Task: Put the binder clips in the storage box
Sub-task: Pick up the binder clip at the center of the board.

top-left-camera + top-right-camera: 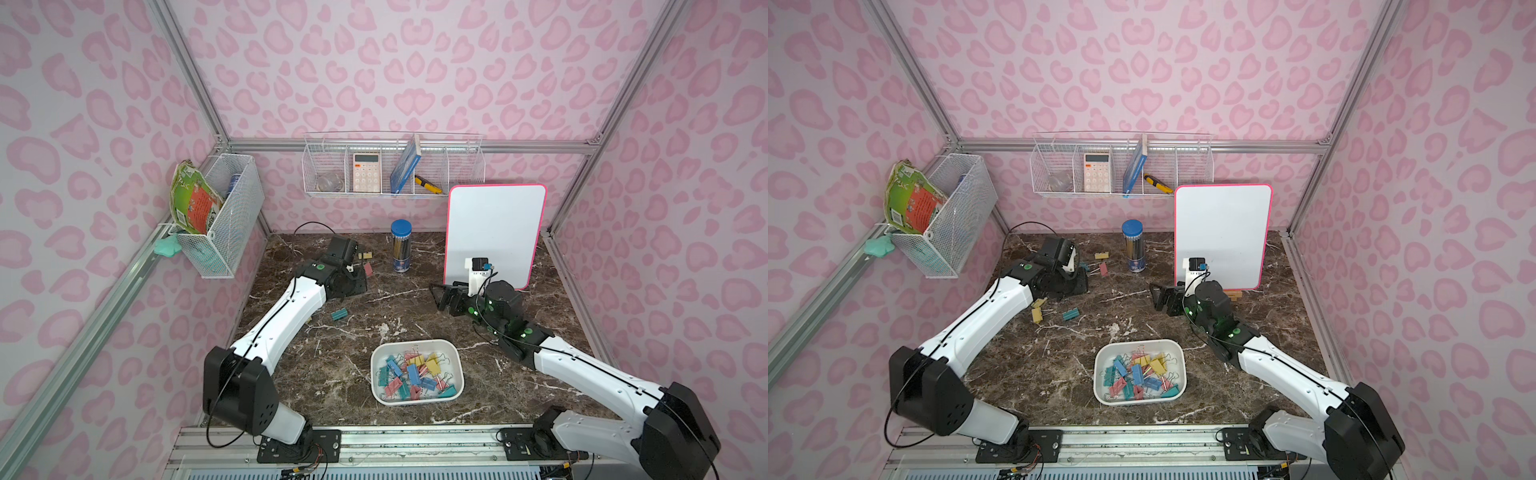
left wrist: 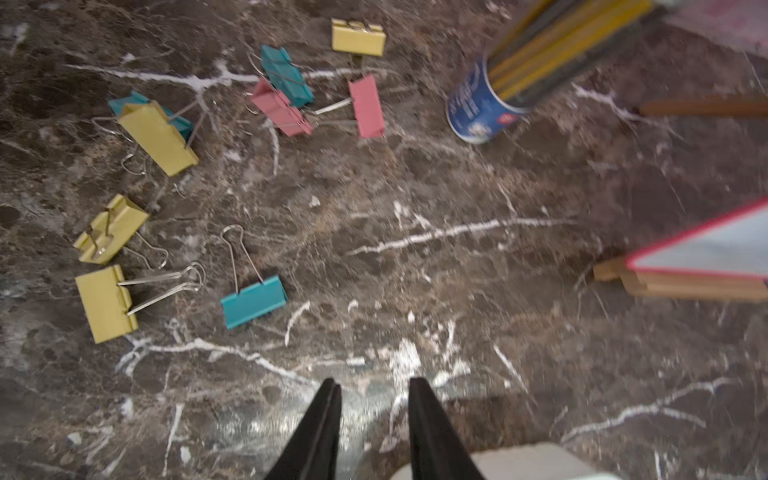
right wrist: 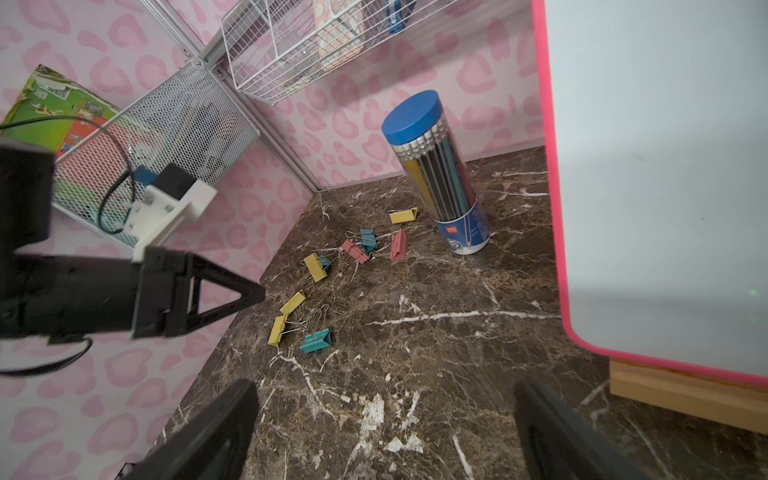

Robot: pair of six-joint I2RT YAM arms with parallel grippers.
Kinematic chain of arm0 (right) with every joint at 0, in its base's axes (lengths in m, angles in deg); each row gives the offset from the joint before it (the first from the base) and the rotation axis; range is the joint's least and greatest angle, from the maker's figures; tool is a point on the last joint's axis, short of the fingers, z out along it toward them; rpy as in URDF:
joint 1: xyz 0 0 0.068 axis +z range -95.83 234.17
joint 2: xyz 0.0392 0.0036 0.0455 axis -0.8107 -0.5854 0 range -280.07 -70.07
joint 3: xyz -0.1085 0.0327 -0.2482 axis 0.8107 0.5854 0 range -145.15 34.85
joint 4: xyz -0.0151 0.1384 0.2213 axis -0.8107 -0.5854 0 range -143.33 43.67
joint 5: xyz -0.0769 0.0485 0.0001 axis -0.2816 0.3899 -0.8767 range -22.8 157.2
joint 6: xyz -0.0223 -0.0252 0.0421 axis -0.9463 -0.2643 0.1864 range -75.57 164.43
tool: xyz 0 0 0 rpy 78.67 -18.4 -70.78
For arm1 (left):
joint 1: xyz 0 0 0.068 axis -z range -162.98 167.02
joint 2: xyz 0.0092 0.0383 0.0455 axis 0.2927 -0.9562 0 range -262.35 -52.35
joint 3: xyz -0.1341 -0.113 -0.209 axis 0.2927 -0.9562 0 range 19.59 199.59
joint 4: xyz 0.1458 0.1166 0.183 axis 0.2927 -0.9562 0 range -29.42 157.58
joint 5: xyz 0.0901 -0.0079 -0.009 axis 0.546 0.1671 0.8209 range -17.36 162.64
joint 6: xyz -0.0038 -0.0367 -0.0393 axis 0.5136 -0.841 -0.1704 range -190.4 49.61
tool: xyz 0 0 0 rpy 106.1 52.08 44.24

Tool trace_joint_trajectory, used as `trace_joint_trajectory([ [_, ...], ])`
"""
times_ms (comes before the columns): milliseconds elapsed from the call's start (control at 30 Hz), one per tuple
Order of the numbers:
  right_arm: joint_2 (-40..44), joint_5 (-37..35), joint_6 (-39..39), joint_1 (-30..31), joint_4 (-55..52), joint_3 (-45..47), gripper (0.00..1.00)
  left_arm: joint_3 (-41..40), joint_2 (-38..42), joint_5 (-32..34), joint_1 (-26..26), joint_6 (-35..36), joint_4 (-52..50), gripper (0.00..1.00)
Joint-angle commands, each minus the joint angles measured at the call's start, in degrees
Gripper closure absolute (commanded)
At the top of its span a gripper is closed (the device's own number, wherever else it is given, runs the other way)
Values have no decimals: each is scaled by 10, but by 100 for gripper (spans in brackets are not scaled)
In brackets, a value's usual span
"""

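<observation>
The left gripper is shown in the left wrist view with its jaws slightly apart and nothing between them, above the marble tabletop. Loose binder clips are scattered beyond it. In the right wrist view, the right gripper is spread wide and empty, and the same clips are seen near a pencil tube. In both top views, the storage box is seen between the arms, heaped with clips.
</observation>
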Motion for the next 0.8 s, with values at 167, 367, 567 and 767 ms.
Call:
trace_joint_trajectory([
  [167,-14,-24,-27,24,1,-18,2,123,-163,-23,-81,-51,11,65],
  [367,-7,-28,-28,24,1,-14,2,188,-248,-27,-111,-17,10,50],
  [567,-5,-32,-30,24,-5,-16,2,268,-335,-99,-139,28,-16,31],
  [767,-10,-32,-31,23,-8,-27,2,340,-409,-160,-153,58,-47,26],
])
